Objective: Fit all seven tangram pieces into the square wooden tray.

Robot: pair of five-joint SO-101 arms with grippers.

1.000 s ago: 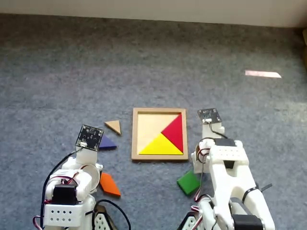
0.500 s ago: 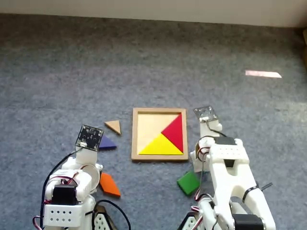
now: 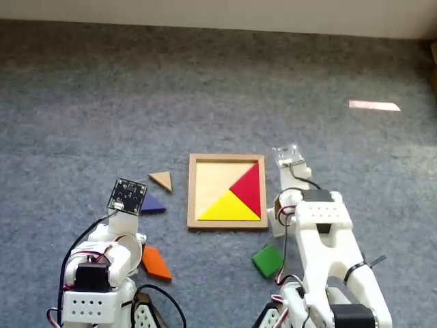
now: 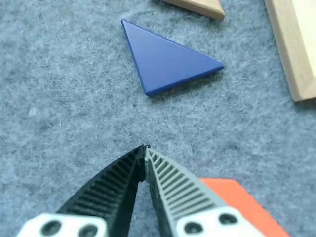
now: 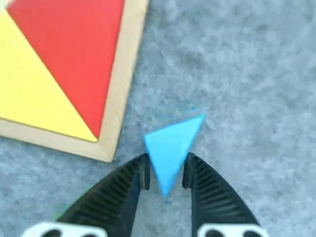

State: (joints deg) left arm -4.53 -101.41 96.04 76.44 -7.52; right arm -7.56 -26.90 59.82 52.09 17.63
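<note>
The square wooden tray (image 3: 192,191) lies on the grey carpet with a red triangle (image 3: 250,187) and a yellow triangle (image 3: 228,208) in its right and near parts. My right gripper (image 5: 165,167) is shut on a light blue triangle (image 5: 171,143), just off the tray's near right corner (image 5: 111,148). My left gripper (image 4: 144,153) is shut and empty, hanging over bare carpet short of the dark blue triangle (image 4: 165,61). An orange piece (image 4: 239,205) lies beside its fingers. A tan triangle (image 3: 162,180) sits left of the tray, and a green square (image 3: 268,260) lies by the right arm's base.
A pale pink strip (image 3: 373,105) lies on the carpet far to the right. Open carpet stretches beyond the tray. The orange piece (image 3: 156,263) and the dark blue triangle (image 3: 153,203) sit close to the left arm (image 3: 102,266).
The right arm's wrist has shifted left and a little farther out, closer to the tray's right edge. The left arm and loose pieces have not moved.
</note>
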